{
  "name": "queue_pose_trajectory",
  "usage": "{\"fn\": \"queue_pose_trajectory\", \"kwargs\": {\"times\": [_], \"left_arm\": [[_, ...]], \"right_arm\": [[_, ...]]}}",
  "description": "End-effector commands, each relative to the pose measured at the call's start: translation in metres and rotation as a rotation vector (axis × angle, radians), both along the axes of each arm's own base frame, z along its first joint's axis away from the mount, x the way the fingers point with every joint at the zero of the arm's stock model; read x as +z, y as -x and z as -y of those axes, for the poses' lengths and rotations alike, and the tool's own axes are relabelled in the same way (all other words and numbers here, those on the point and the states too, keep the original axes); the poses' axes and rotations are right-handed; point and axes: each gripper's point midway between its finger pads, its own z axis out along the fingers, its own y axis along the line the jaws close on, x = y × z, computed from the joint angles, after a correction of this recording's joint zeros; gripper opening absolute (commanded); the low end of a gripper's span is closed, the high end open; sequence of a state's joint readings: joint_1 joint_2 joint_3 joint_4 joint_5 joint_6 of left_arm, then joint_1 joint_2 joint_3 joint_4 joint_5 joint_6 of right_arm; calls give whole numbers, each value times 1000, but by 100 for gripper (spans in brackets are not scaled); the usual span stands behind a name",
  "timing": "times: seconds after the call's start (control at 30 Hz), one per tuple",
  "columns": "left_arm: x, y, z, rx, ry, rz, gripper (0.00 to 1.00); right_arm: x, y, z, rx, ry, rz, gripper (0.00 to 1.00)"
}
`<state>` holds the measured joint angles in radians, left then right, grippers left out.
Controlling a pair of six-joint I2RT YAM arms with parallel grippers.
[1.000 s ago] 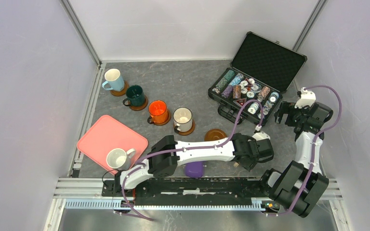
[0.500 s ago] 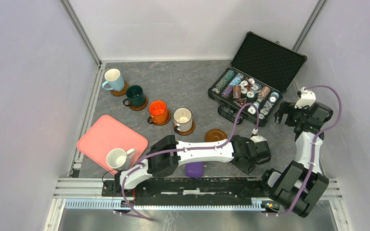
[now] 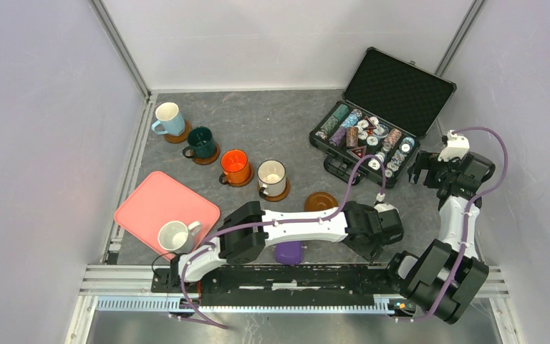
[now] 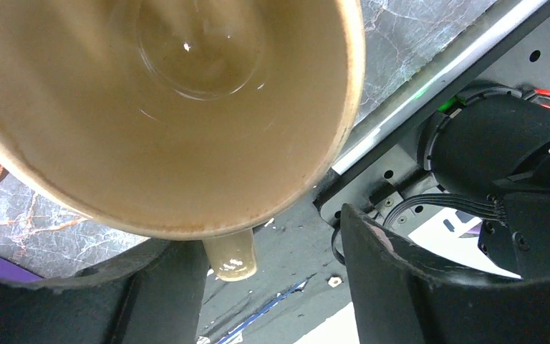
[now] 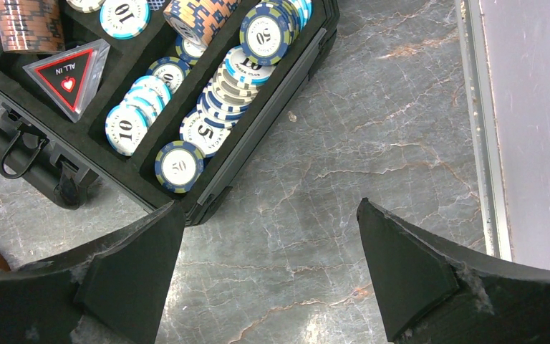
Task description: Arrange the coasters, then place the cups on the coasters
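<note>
**Top view.** My left end effector (image 3: 371,240) is stretched out low over the grey marbled bench (image 3: 286,122), and what sits under it is hidden. A bare round dark wood coaster (image 3: 320,201) lies just ahead-left of it. Further left, a cream ceramic mug with a dark handle (image 3: 272,176) stands on its own coaster. My right end effector (image 3: 417,172) hangs beside the open black poker-chip case (image 3: 401,89).

**Left wrist view.** A beige ceramic mug (image 4: 165,107) fills the frame. Its handle (image 4: 230,258) sits between my fingers (image 4: 401,287), close to one with a clear gap to the other. The jaws are part open, not clamped.

**Right wrist view.** The jaws are spread wide and hold nothing, with bare bench below. The chip case is ahead-left.
</note>
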<state>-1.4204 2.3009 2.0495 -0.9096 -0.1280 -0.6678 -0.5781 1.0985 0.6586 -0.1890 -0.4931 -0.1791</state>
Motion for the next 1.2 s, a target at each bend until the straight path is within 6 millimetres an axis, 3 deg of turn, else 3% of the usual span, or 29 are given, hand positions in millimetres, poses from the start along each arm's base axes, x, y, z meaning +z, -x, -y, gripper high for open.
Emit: {"fn": "queue_pose_trajectory", "kwargs": {"times": [0.0,0.17,0.47,0.67,0.77,0.87,0.97,1.03,1.17], "left_arm": [[41,-2,11,48,115,-1,74],[52,-12,2,47,123,38,79],[73,-14,-28,33,147,82,91],[108,-32,-46,-11,196,175,98],[121,-61,-62,-25,165,243,100],[135,-111,-89,-9,128,271,100],[164,-160,-121,16,133,318,100],[185,-183,-147,-13,165,338,100],[218,-220,-223,16,191,375,100]], "right_arm": [[9,-5,2,7,5,31,98],[9,-5,0,15,4,34,98],[9,-4,0,16,5,31,98],[8,-4,-4,43,1,35,98],[8,-4,-9,68,-8,38,98],[7,-4,-11,82,-13,40,98],[7,-4,-14,94,-18,48,98],[7,-4,-14,96,-20,48,98],[5,-4,-16,104,-30,44,98]]}}
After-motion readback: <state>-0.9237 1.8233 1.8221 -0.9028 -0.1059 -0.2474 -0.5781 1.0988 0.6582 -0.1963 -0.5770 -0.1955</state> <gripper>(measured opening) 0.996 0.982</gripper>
